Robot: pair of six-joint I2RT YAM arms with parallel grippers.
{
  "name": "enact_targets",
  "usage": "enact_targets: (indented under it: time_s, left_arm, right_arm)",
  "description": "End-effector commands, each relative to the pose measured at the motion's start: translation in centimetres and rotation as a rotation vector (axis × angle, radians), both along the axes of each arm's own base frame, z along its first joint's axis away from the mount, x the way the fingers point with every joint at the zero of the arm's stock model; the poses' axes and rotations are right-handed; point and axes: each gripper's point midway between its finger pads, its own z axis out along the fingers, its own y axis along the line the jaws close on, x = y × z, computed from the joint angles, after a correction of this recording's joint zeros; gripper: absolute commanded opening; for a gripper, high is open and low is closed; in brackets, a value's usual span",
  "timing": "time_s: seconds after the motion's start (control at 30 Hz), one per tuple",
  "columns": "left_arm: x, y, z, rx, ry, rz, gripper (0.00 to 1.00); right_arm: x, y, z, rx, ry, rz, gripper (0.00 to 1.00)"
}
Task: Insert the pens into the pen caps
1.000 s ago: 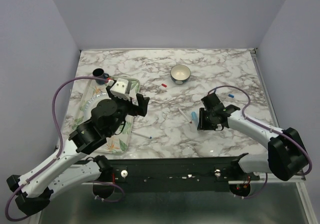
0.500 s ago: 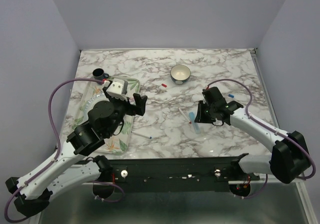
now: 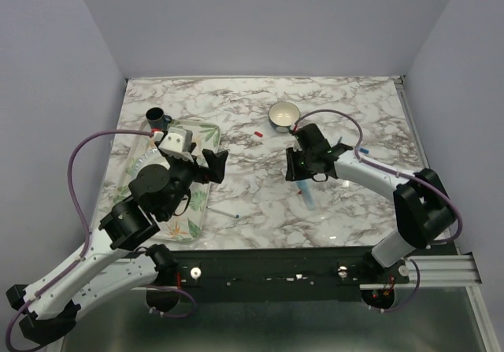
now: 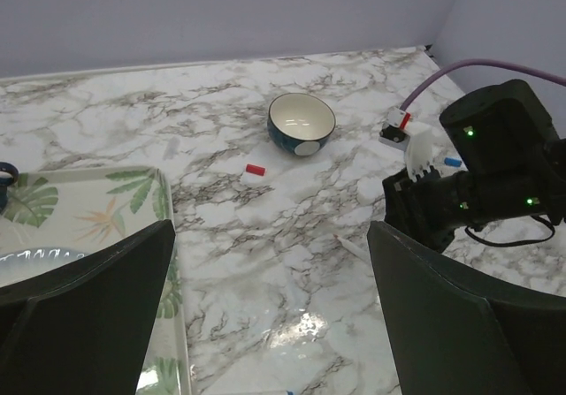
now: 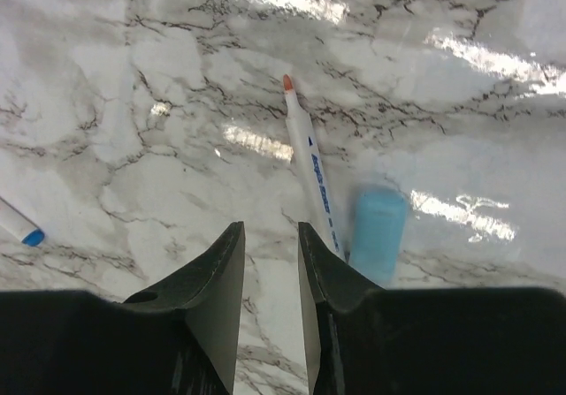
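From here my right arm reaches in low on the near side of the bowl (image 3: 284, 115). The right gripper (image 5: 270, 236) is tipped down, its fingers a narrow gap apart and empty, with the red-tipped pen (image 5: 309, 170) and pale blue marker (image 5: 378, 234) side by side just ahead. The left gripper (image 3: 214, 163) hangs well left of the bowl, spread wide, holding nothing.

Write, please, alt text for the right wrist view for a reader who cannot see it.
The right gripper, jaws slightly apart and empty, hovers over a marble table. Just ahead lie a red-tipped white pen and, beside it, a pale blue marker; a blue-tipped pen pokes in at the left edge.
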Motion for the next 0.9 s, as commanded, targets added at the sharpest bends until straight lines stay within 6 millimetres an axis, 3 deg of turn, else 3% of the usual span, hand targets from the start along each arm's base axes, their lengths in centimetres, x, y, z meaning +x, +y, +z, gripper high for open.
enact_targets:
  time_s: [0.0,0.2,0.43,0.53,0.73,0.87]
  left_arm:
    - [0.1,0.6,0.8,-0.032,-0.029,0.027,0.99]
    - [-0.1,0.9,1.1,-0.05,-0.044,0.028,0.99]
    - [-0.1,0.8,1.0,-0.049,-0.045,0.025,0.99]
    - [0.0,0.9,0.8,-0.041,-0.042,0.03,0.98]
    - [-0.5,0.0,0.7,-0.11,0.03,0.0,0.96]
    - [-1.8,-1.1,-0.7,-0.173,0.126,-0.066,0.93]
  right_arm:
    - [2.1,0.9,-1.1,-0.102,-0.03,0.054,0.37]
    - [3.1,0.2,-3.0,-0.231,-0.028,0.051,0.36]
    - [2.3,-0.5,-5.4,-0.294,0.016,0.058,0.35]
    - [2.0,-0.8,-6.0,-0.323,0.025,0.043,0.29]
    - [2.1,-0.7,-6.7,-0.327,0.02,0.012,0.08]
    - [1.9,-0.7,-6.7,-0.315,0.024,-0.008,0.01]
